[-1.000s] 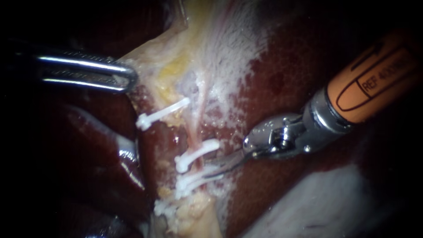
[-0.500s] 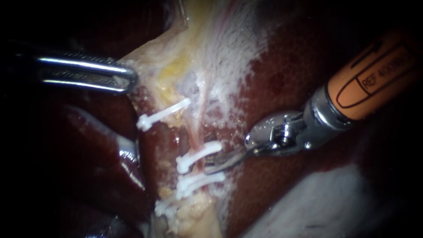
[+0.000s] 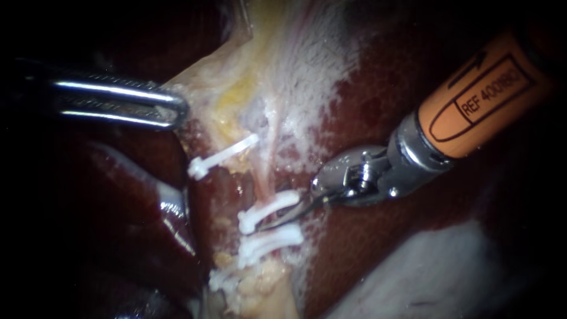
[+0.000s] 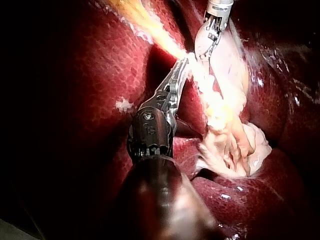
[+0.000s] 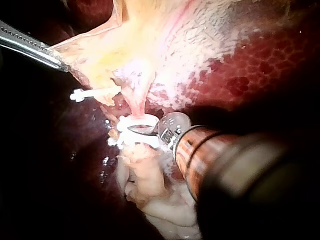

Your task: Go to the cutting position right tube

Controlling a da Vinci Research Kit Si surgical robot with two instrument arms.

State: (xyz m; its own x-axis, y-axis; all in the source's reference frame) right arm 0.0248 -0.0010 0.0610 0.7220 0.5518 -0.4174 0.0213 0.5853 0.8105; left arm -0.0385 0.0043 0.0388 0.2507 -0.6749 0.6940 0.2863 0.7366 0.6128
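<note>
A thin pink tube (image 3: 264,177), the right one of the pale stalk, runs down between white clips. One clip (image 3: 269,208) and another (image 3: 270,241) cross it close together. My right instrument (image 3: 269,224), orange-shafted with thin curved blades, has its blades slightly open in the gap between these two clips, across the tube; the right wrist view shows the blades (image 5: 134,129) there too. My left instrument (image 3: 174,109) is shut on the edge of the pale gallbladder tissue (image 3: 207,82), holding it out to the left.
A third clip (image 3: 223,153) sits higher on the left tube, and a further one (image 3: 224,280) lies low on the stalk. Dark red liver (image 3: 384,88) surrounds the stalk. A pale blurred mass (image 3: 425,266) lies at the lower right.
My right instrument has moved left and slightly up. Its blades have risen from the lower clip into the gap between the two middle clips. The left instrument holds still.
</note>
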